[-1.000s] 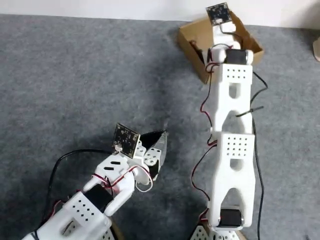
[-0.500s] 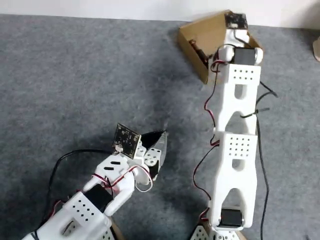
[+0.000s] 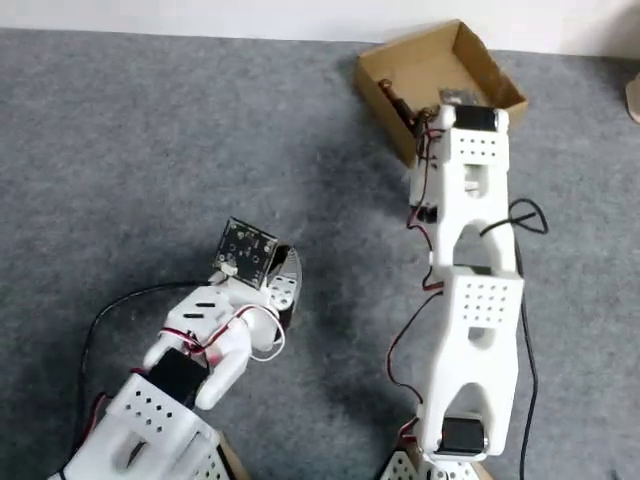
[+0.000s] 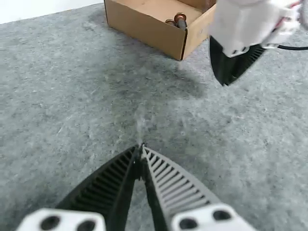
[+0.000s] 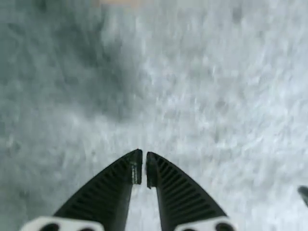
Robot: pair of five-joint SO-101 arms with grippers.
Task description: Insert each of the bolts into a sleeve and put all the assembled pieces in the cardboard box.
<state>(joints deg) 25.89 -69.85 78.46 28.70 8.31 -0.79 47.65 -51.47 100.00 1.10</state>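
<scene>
The cardboard box (image 3: 470,62) stands open at the far edge of the grey carpet. Brown bolt-and-sleeve pieces (image 3: 398,104) lie against its near wall, and they also show in the left wrist view as bolt-and-sleeve pieces (image 4: 176,19) inside the box (image 4: 144,28). My right gripper (image 5: 143,166) is shut with nothing in it and points down at bare carpet just in front of the box. From the left wrist view, the right gripper (image 4: 224,81) hangs beside the box's corner. My left gripper (image 3: 288,264) is shut and empty, raised above the carpet, well short of the box; its tips (image 4: 142,150) are pressed together.
The right arm (image 3: 470,300) runs folded from the table's near edge up to the box. The left arm (image 3: 190,360) fills the near left corner. Grey carpet (image 3: 150,150) stretches open to the left of the box. A pale object (image 3: 632,98) sits at the far right edge.
The right arm has pulled back from over the box, so its wrist now sits in front of the box. The left arm has shifted a little to the left and up.
</scene>
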